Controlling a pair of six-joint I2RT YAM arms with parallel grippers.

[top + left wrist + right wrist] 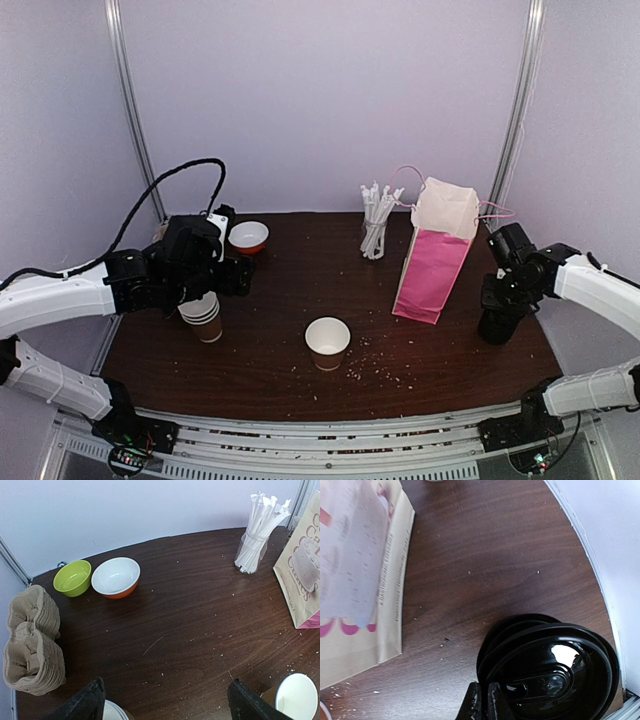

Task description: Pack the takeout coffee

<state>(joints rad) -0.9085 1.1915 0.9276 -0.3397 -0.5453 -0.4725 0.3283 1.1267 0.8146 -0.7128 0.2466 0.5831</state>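
Note:
No lidded coffee cup is in view. A single lidless brown paper cup (328, 342) with a white inside stands at the table's front middle; it also shows in the left wrist view (297, 697). My right gripper (484, 700) is shut on the rim of the top black lid (555, 675) of the lid stack (495, 325) at the right, and the lid sits tilted. My left gripper (167, 705) is wide open and empty, just above the stack of lidless cups (203, 316) at the left.
A pink paper bag (435, 255) stands open left of the lid stack. A glass of wrapped straws (375, 225) is behind it. An orange bowl (116, 577), a green bowl (73, 577) and stacked cardboard cup carriers (32, 645) sit at the far left. Crumbs dot the table.

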